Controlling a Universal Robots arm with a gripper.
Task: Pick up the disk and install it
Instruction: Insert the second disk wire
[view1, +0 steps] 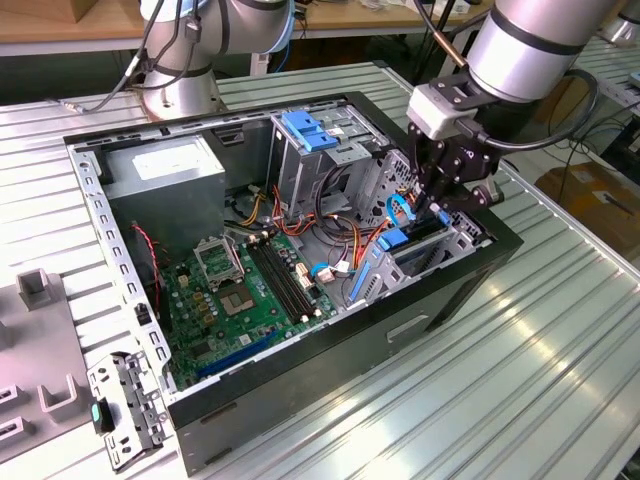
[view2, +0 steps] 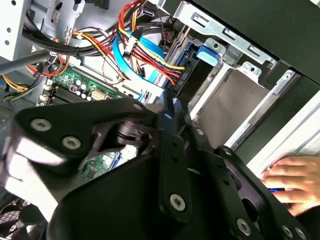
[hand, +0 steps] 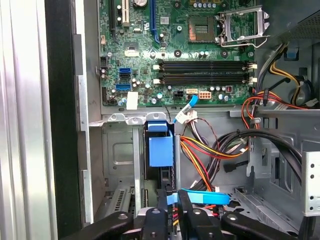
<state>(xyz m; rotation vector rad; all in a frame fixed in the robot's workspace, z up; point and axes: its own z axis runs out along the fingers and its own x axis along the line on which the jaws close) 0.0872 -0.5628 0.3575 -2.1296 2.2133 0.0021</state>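
Over drive bay, gripper (view1: 437, 205) (pointing down), disk (view1: 425, 232)

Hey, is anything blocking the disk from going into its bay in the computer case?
Nothing visible blocks it. The disk already sits partly in the bay slot under the gripper. The closest clutter is a flat blue cable and a coloured wire bundle beside the slot.

Arm (view1: 540, 40): silver-grey tube with 1 black band, upper right of the exterior view. White-grey block below it. Gripper (view1: 452, 172): black, angular linkage plates fastened by silver screws, black cable looping alongside.
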